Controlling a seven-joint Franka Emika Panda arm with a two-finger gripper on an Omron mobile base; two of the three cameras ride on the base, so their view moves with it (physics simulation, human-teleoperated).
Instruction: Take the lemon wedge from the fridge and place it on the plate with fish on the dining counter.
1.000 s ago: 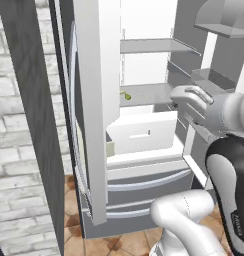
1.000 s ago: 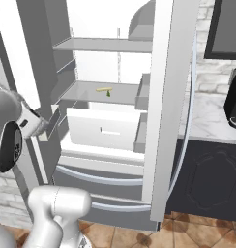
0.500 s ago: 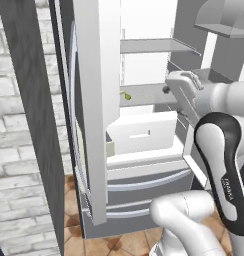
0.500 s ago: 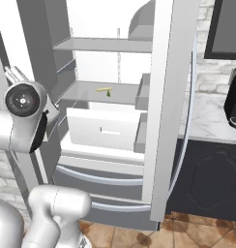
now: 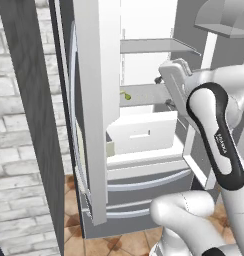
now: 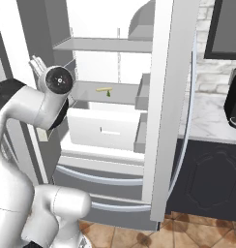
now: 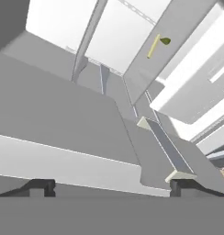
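One lemon wedge (image 6: 104, 90), a tiny yellow-green sliver, lies on a grey shelf (image 6: 120, 92) inside the open fridge (image 5: 96, 115); pincer (image 7: 109, 187) fully open, holding nothing

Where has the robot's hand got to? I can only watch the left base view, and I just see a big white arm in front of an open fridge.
Observer: In the hand view the gripper stands open and holds nothing.
Visitor: Is it pointing at the lemon wedge?
Observer: Roughly. In the hand view the lemon wedge sits far off, on a grey shelf of the fridge, with a thin yellowish stick beside it.
Visitor: What is right of the fridge?
Observer: The right base view shows a marble counter with a black appliance on it.
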